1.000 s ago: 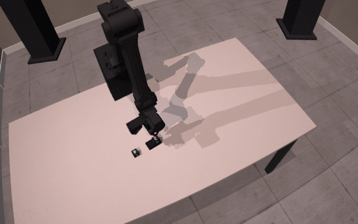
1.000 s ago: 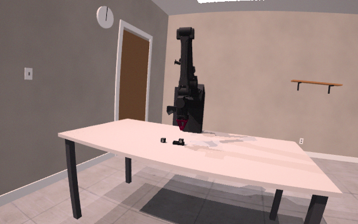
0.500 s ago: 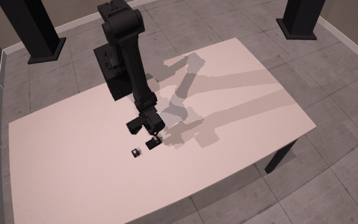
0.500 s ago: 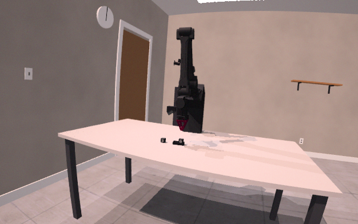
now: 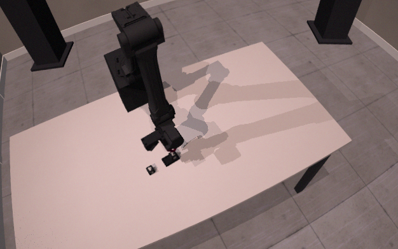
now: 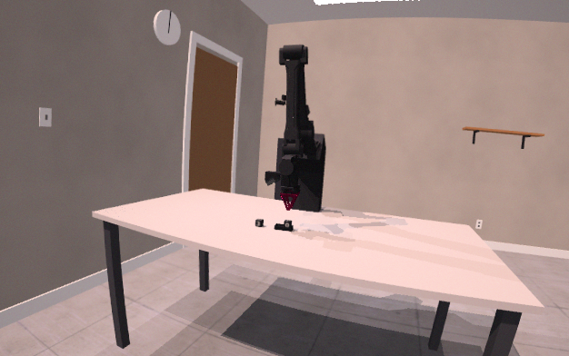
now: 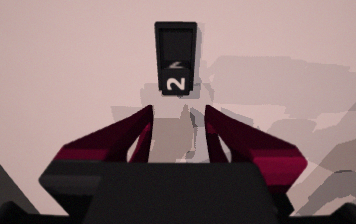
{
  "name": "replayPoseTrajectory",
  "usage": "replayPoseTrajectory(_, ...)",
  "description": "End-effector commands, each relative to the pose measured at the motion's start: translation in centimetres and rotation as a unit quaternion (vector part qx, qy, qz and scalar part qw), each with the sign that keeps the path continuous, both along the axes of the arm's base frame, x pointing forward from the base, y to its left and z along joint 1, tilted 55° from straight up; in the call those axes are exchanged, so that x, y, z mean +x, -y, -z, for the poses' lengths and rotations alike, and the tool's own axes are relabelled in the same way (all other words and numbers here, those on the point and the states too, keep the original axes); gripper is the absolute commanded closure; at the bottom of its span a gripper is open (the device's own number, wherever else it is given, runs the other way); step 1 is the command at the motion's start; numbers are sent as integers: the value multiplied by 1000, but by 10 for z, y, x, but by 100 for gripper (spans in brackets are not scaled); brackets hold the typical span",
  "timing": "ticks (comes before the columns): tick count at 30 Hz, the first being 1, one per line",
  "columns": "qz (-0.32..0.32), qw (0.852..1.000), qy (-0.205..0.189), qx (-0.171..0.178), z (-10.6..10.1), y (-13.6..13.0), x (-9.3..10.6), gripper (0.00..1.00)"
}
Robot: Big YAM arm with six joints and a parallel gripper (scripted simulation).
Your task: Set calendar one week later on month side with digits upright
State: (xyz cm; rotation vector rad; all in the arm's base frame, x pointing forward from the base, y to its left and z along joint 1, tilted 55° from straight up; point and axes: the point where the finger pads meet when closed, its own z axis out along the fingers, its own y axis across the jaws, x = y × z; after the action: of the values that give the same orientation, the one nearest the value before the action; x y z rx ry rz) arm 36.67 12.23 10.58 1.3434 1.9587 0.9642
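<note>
The small black tray (image 5: 168, 159) lies flat on the table and holds one black cube (image 5: 173, 155) at its near end. In the wrist view the tray (image 7: 175, 47) lies ahead of the fingers, and the cube (image 7: 177, 82) shows a white 2 on the face towards me. The rest of the tray's floor is bare. A second black cube (image 5: 150, 169) stands loose on the table left of the tray, out of the wrist view. My gripper (image 7: 178, 111) hangs above the table just short of the tray, its red fingers partly apart with nothing between them.
The arm's black base (image 5: 127, 79) stands at the table's far edge. The tray (image 6: 282, 225) and the loose cube (image 6: 259, 222) sit near the middle of the table, well away from every edge.
</note>
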Motion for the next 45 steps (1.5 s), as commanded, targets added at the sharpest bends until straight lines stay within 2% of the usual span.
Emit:
replayPoseTrajectory(1,12,1000,7,7,-2,4,10,56)
replayPoseTrajectory(25,12,1000,4,5,20,-3,32,56)
replayPoseTrajectory(32,11,1000,12,8,15,-4,33,56)
replayPoseTrajectory(36,11,1000,3,5,23,-4,34,56)
replayPoseTrajectory(45,11,1000,9,7,18,-5,36,56)
